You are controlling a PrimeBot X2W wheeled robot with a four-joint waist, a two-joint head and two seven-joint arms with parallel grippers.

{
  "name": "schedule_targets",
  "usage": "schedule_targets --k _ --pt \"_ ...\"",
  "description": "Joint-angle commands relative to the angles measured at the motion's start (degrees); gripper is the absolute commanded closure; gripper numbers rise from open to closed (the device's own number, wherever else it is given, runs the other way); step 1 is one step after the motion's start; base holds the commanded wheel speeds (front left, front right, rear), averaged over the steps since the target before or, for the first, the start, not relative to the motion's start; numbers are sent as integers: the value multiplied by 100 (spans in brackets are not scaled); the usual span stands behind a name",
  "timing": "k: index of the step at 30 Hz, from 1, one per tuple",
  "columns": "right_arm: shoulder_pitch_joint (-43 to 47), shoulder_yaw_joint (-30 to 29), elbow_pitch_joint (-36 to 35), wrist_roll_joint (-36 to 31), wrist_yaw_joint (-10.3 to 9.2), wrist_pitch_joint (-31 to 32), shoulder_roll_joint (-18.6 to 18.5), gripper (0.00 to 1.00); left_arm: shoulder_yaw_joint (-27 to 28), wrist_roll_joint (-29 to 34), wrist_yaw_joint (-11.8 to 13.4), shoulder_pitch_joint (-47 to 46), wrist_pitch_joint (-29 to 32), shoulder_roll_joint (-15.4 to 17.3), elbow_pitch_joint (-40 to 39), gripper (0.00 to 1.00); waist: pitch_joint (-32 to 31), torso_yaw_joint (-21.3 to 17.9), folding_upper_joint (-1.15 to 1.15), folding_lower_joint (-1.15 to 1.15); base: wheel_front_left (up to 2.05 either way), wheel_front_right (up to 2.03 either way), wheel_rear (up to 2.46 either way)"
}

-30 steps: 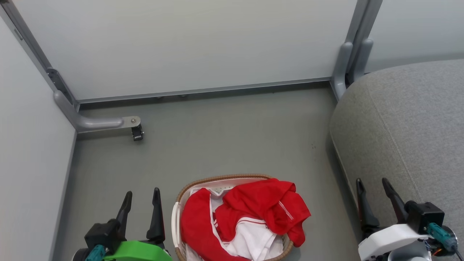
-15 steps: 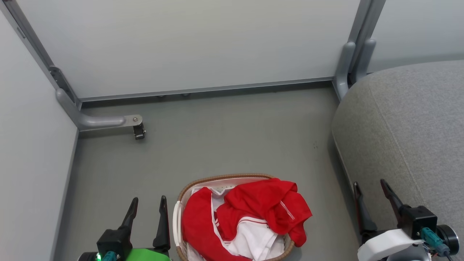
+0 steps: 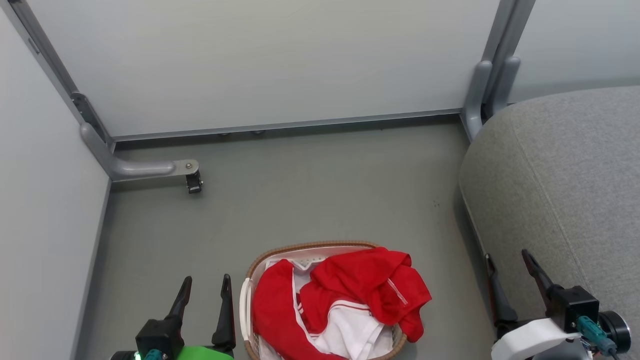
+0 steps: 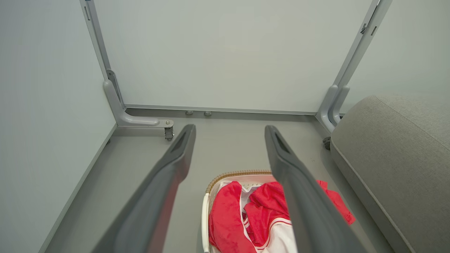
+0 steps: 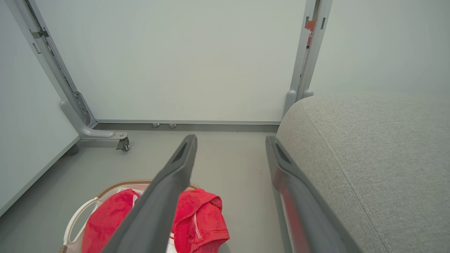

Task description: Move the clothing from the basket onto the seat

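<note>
while clothing fills one basket, one seat stands near

A smooth grey floor carries a small oval white plastic basket with a brown woven rim. A large grey fabric seat stands at the right, and a grey metal partition foot at the far left.

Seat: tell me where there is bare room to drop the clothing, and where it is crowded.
The whole visible seat is bare, from its rounded edge by the floor back toward the wall. The floor between basket and wall is bare too. Crowded: the basket, heaped with clothing spilling over its right rim.
</note>
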Motion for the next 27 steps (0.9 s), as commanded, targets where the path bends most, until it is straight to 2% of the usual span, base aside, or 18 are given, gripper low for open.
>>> schedule_targets --k 1,17,27 --pt "100 8 -5 5 0 -30 -32 0 24 35 -9 95 -20 38 1 0 2 -3 0 0 0 0 0" --pt "4 -17 -61 0 0 -29 -32 0 -16 10 5 -1 -20 38 -23 0 143 -26 0 0 0 0 0" --pt "-259 -101 -285 -44 0 -29 -32 0 -253 333 -130 -588 -13 37 17 0 754 -75 0 0 0 0 0"
